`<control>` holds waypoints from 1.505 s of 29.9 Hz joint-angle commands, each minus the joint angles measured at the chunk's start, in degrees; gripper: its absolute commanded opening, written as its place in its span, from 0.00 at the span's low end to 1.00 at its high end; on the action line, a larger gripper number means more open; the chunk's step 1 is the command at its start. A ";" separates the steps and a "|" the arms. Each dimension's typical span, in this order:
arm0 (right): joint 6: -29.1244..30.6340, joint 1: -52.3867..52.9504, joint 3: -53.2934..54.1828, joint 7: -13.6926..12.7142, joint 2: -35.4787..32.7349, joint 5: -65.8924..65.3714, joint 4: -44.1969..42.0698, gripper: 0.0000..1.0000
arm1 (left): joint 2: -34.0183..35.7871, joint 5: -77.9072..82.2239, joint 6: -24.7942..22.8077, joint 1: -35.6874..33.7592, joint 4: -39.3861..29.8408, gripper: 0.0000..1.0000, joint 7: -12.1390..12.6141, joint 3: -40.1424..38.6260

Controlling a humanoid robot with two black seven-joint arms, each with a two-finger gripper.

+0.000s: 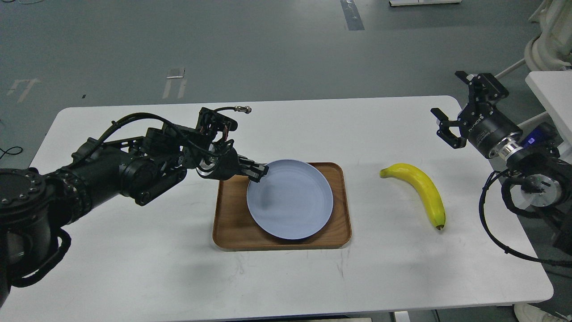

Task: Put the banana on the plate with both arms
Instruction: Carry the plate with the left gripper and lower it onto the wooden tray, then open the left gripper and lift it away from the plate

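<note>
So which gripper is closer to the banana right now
The right. The right gripper hangs open above the table's far right edge, up and right of the banana, not touching it. The left gripper is at the plate's left rim, across the tray.

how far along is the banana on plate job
Early stage. Done: nothing delivered yet; the banana lies on the table, right of the tray. In hand: the left gripper is at the upper-left rim of the plate, apparently gripping it as it sits in the tray. The right gripper is open and empty above the table's right edge. Left: pick the banana and set it on the plate.
</note>
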 commanded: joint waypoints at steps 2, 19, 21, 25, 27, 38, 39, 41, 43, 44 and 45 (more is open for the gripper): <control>0.00 0.03 0.00 0.00 -0.09 -0.01 0.01 1.00 | 0.80 -3.18 0.05 -0.70 -0.07 0.98 0.00 -0.35; 0.00 -0.06 -0.18 0.00 -0.18 -0.53 0.27 1.00 | 14.95 -79.48 -7.47 10.17 -0.87 0.98 0.00 -15.61; 0.00 -0.06 -0.18 0.00 -0.18 -0.62 0.36 1.00 | 15.22 -80.27 -7.47 12.81 -0.52 0.98 0.00 -19.91; 0.00 0.12 -0.27 0.09 -1.32 -5.34 0.79 1.00 | 16.45 -80.81 -7.47 19.32 1.16 0.98 0.00 -32.58; 0.00 0.21 -0.27 0.00 -2.29 -8.86 1.67 1.00 | 16.80 -80.90 -7.47 20.39 1.42 0.98 1.54 -34.01; 0.00 11.36 -12.03 2.54 -13.71 -52.89 13.19 1.00 | 17.24 -80.90 -7.47 20.13 1.33 0.98 2.87 -34.54; 0.00 13.28 -15.79 3.68 -13.98 -57.96 13.36 1.00 | 17.24 -80.90 -7.47 19.96 1.33 0.98 2.87 -34.54; 0.00 15.40 -20.11 5.00 -14.07 -63.87 13.37 1.00 | 17.15 -80.90 -7.47 19.96 1.33 0.98 2.87 -34.54; 0.00 18.48 -27.31 5.76 -13.81 -71.44 13.28 1.00 | 17.24 -80.90 -7.47 19.87 1.16 0.98 2.87 -34.63; 0.00 20.23 -31.60 5.76 -13.46 -74.33 13.28 1.00 | 17.33 -80.90 -7.47 19.87 0.98 0.98 2.78 -34.63; -0.14 21.55 -35.12 5.76 -13.02 -75.15 13.02 1.00 | 17.33 -80.90 -7.47 19.87 0.90 0.98 2.78 -34.72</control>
